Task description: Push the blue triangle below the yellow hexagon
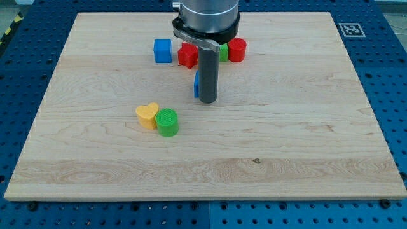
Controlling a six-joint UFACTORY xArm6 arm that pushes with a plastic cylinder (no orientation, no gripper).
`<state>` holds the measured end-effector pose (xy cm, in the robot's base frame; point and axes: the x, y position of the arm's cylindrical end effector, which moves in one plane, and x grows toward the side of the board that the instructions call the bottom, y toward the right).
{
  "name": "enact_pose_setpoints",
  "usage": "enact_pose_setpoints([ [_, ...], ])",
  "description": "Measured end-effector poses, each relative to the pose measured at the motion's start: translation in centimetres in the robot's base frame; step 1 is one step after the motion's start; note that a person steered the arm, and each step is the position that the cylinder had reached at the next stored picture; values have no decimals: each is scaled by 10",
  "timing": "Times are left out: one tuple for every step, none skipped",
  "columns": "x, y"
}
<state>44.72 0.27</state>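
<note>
On the wooden board [95, 57], from the frame's left: a yellow heart [147, 116] touching a green cylinder [168, 122] at centre-left, then a blue cube [163, 51] at upper centre beside a red block [187, 55] (shape unclear). The arm hangs down from the top centre, rod upright, my tip [208, 101] on the board; it is a bare rod with nothing to spread or pinch. A sliver of blue block [196, 83], mostly hidden, touches the rod's left side. Right of the rod sit a partly hidden green block [224, 52] and a red cylinder [237, 49]. Count: two blue, two red, two green, one yellow.
</note>
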Motion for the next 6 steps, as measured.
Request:
enact_pose_setpoints([
  [24,0],
  [70,-1],
  [109,-3],
  [133,-12],
  [131,-27],
  [119,-39],
])
